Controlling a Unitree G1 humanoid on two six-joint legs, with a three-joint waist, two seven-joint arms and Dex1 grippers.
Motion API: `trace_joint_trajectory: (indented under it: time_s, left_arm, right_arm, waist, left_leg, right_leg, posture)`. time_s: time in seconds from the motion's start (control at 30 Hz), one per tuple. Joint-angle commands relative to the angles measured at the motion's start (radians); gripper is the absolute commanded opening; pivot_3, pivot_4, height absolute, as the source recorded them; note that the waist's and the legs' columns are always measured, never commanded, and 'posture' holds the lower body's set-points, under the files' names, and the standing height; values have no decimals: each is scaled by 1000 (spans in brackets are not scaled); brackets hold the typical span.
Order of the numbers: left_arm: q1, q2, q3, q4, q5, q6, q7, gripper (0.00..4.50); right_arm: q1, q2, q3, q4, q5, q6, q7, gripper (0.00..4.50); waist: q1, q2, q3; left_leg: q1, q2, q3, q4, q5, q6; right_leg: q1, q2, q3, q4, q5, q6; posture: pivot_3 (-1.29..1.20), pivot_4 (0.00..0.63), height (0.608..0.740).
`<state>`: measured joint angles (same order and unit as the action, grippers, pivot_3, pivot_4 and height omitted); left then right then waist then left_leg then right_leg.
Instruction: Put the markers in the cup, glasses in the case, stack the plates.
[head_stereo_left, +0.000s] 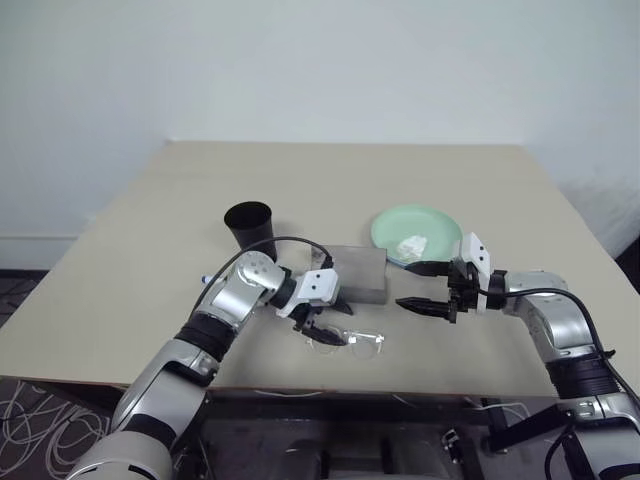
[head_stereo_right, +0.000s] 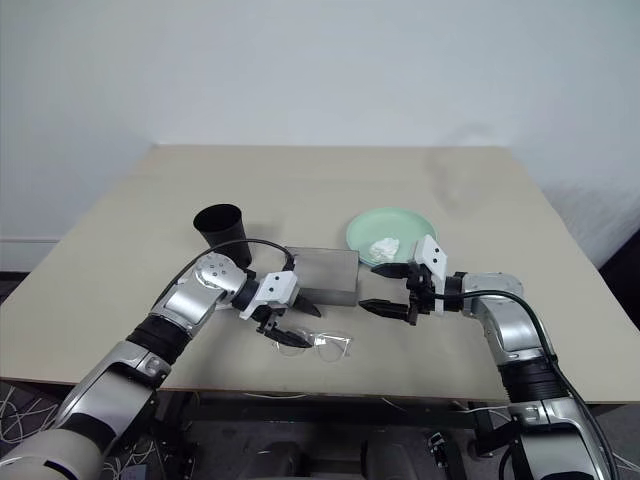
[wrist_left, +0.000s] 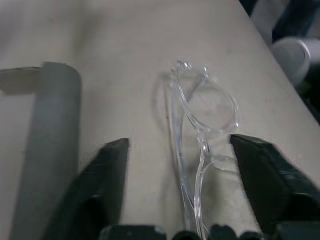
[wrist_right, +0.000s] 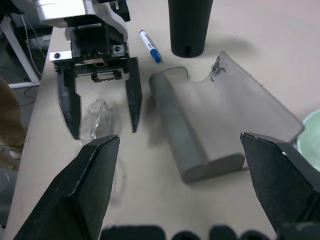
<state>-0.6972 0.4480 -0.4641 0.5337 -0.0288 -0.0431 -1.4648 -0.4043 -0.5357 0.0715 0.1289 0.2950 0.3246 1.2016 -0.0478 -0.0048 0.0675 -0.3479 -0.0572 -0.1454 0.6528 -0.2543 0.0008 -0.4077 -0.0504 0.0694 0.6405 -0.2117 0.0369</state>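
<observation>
While your left gripper (wrist_right: 100, 107) hangs over the glasses (wrist_left: 200, 130) with its 2 fingers spread either side of the clear frame, not touching it, your right gripper (head_stereo_left: 425, 287) stands wide apart at 3 o'clock from the case (head_stereo_left: 355, 275), holding nothing. The cup (head_stereo_left: 250, 228) is at 10 o'clock from the case, 1 marker (wrist_right: 150, 46) beside it. The mint plate (head_stereo_left: 415, 225) sits at 1 o'clock.
</observation>
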Motion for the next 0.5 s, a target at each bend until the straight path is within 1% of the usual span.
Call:
trace_joint_trajectory:
  time_s: [0.03,0.17,0.2,0.23,0.37,0.5]
  left_arm:
    - [-32,-8,2,1,21,-30,-9,3223]
    - [-26,-18,8,1,28,-46,-15,3223]
    - [-23,-22,11,-4,23,-41,-18,2862]
    - [-22,-24,14,-7,20,-37,-20,2642]
    - [-19,-25,14,-14,29,-39,-17,1336]
    - [-17,-16,15,-22,31,-41,-24,1336]
  right_arm:
    - [-1,-9,-20,-53,27,-1,-16,4216]
    - [3,-7,-16,-54,24,-3,-25,4216]
    - [4,-7,-14,-51,22,-5,-27,4216]
    - [3,-6,-13,-50,21,-6,-29,4216]
    - [1,-4,-8,-44,16,-11,-33,4216]
    - [-6,-2,-2,-32,7,-23,-39,4216]
  waist:
    - [0,0,0]
    - [0,0,0]
    - [1,0,0]
    - [1,0,0]
    - [0,0,0]
    - [0,0,0]
  left_leg:
    - [0,0,0,0,0,0]
    - [-1,0,0,1,0,0]
    - [-1,0,0,2,0,0]
    - [-1,0,0,2,0,0]
    - [-1,0,-1,3,0,0]
    - [-2,0,-1,6,0,0]
  right_leg:
    - [0,0,0,0,0,0]
    - [0,0,0,0,0,1]
    - [0,0,0,0,1,1]
    - [0,0,0,0,1,1]
    - [1,0,0,0,1,1]
    - [1,0,-1,0,1,2]
  posture:
    - [0,0,737]
    - [0,0,737]
    - [0,0,737]
    - [0,0,737]
    - [0,0,737]
    - [0,0,737]
